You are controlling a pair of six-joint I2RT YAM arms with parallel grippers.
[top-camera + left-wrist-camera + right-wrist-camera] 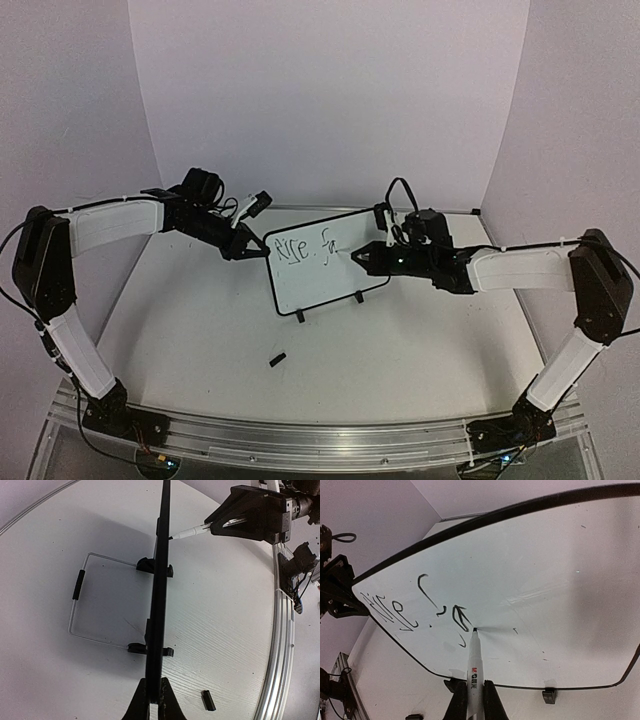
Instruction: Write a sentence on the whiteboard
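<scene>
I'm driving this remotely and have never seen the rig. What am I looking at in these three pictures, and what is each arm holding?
Two robot arms are bolted at the near edge of a table. One picture looks down from above and behind them; the other two come from a camera on each wrist. The left pincer is shut on the side edge of the whiteboard, which stands on its feet. The right pincer is shut on a marker, its tip on the board beside the writing. The small black piece lying in front looks like a marker cap.
</scene>
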